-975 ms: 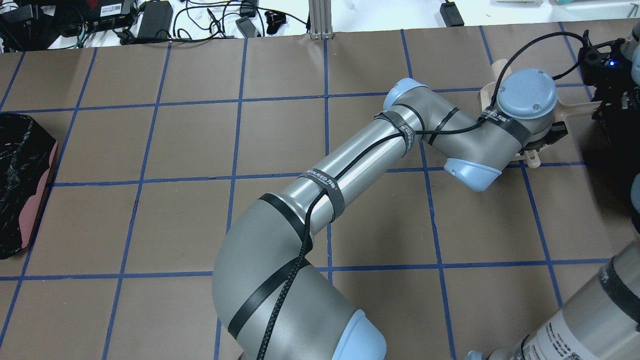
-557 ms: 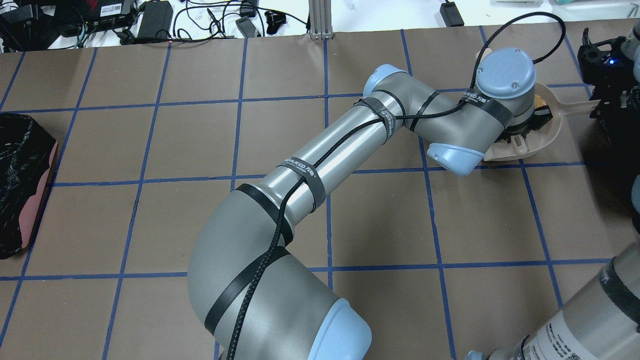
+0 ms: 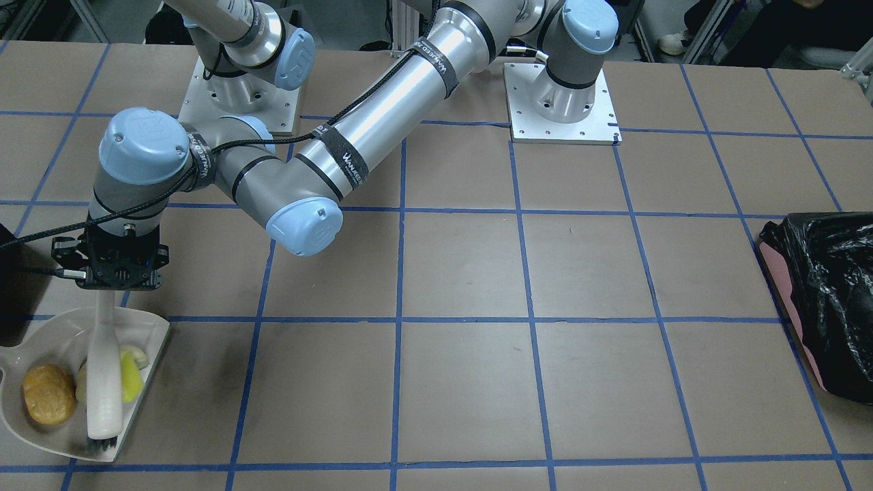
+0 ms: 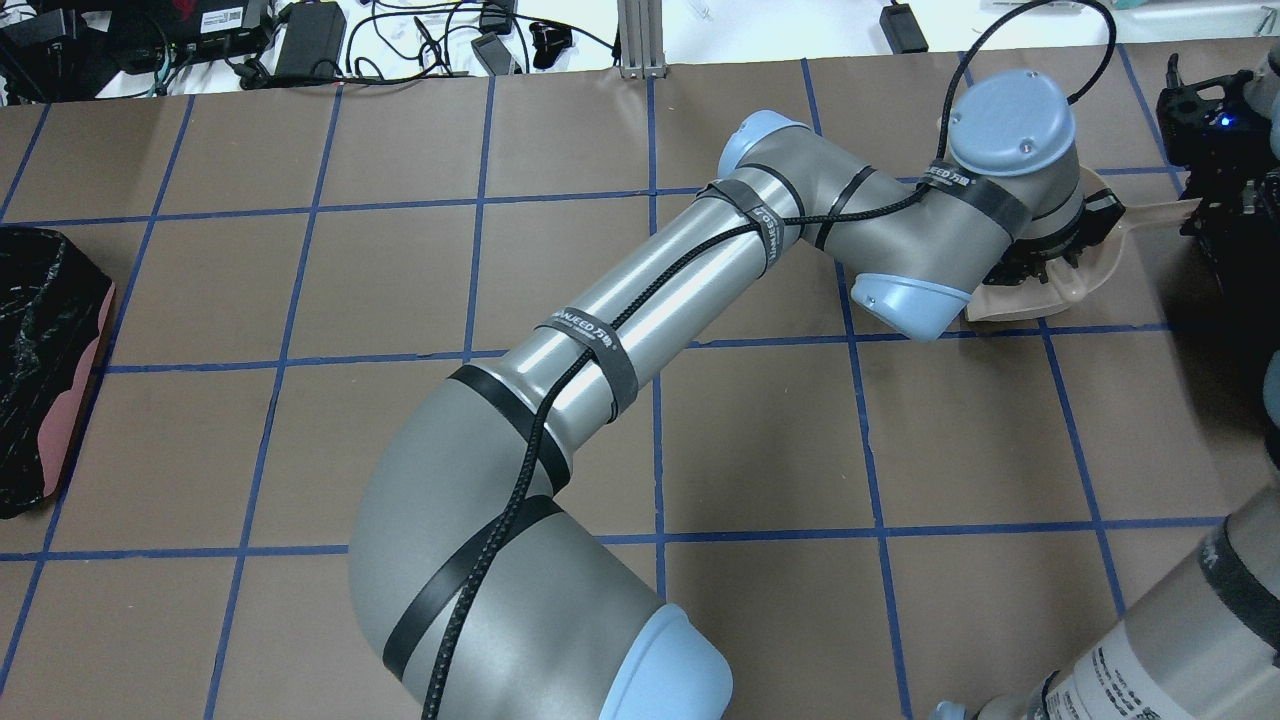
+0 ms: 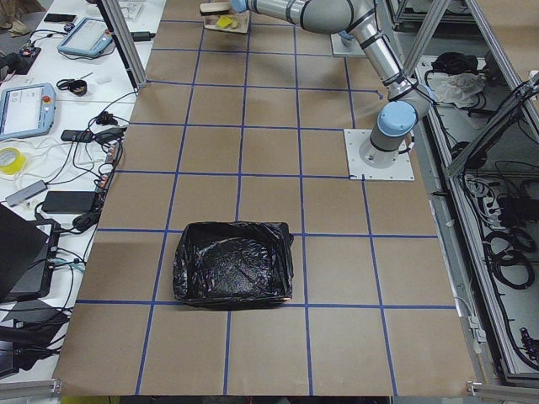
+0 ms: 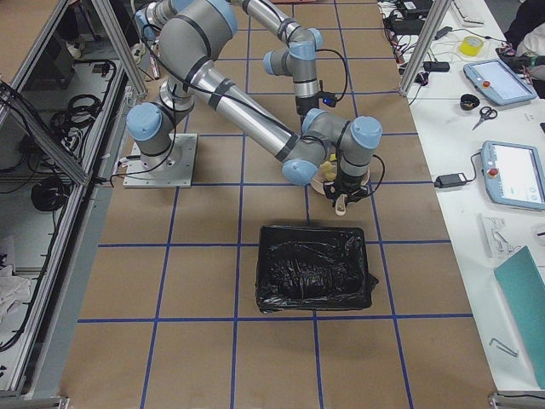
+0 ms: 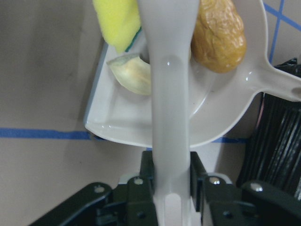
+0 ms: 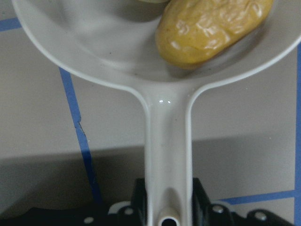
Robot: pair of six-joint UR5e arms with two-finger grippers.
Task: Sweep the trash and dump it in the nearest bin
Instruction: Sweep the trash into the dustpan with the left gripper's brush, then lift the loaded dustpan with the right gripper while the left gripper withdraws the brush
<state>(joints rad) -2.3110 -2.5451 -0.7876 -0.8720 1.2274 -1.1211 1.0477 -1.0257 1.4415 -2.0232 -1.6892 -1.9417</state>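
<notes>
Trash (image 7: 134,75) (walnut lump (image 3: 48,394), sponge chunk (image 3: 131,376), pale curved piece (image 3: 138,354)) inside dustpan (image 3: 153,327) at table's (image 3: 477,273) right end. Left arm (image 4: 600,340) stretched across, wrist pointing down, left gripper (image 3: 109,283) clamped on brush (image 3: 104,382), bristles (image 3: 102,447) in pan. Right gripper (image 8: 168,209) pinching dustpan handle (image 8: 168,155). Black bin (image 6: 315,268) just beside pan.

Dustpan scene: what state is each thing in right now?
dustpan, loaded
brush, head down in dustpan
lump, in dustpan
sponge, in dustpan
pale piece, in dustpan
left pincer, shut on brush
right pincer, shut on dustpan handle
black bin, open
pink bin, open
</notes>
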